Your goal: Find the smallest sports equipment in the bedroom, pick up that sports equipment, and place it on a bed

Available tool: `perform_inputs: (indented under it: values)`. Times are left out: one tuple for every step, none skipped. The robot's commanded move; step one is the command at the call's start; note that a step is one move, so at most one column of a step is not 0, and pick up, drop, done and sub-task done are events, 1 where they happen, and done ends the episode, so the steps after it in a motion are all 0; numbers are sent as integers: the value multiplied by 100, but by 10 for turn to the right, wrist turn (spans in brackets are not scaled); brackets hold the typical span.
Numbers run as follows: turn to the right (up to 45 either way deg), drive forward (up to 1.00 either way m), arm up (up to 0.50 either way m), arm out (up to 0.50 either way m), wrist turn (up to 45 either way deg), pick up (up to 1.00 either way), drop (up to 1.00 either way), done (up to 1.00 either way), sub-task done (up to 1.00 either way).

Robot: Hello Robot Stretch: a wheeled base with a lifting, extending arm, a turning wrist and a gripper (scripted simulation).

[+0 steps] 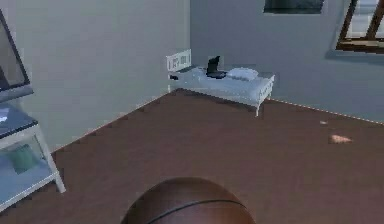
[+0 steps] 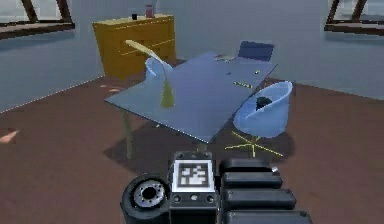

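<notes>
Floor (image 1: 230,140): brown wood.
Walls (image 1: 100,50): pale grey.
Window (image 1: 362,25): wood-framed, far right.
Bed (image 1: 225,85): white, far, against the wall.
Bench (image 2: 200,95): blue, blue chair (image 2: 270,108) at its right.
Cabinet (image 2: 125,45): yellow, far left.

White bed (image 1: 235,88), brown floor (image 1: 200,140), dark-brown ball (image 1: 188,205) — yellow cabinet (image 2: 120,50), pale-blue table (image 2: 200,100)

Forward view: faces ahead and somewhat down across the brown floor (image 1: 200,140) to a bed (image 1: 225,85) in the far corner, well off. A brown round shape (image 1: 188,203) lies close under the lens.
Arm side view: faces sideways past the arm (image 2: 245,190); blue bench (image 2: 200,95) near.
Shared: floor, possibly the pink scrap (image 1: 340,139).
</notes>
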Motion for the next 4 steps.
perform_inputs:
  values:
    - [0, 100, 0, 0, 0, 0, 0, 0, 0]
    - [0, 100, 0, 0, 0, 0, 0, 0, 0]
    - [0, 55, 0, 0, 0, 0, 0, 0, 0]
    - [450, 0, 0, 0, 0, 0, 0, 0, 0]
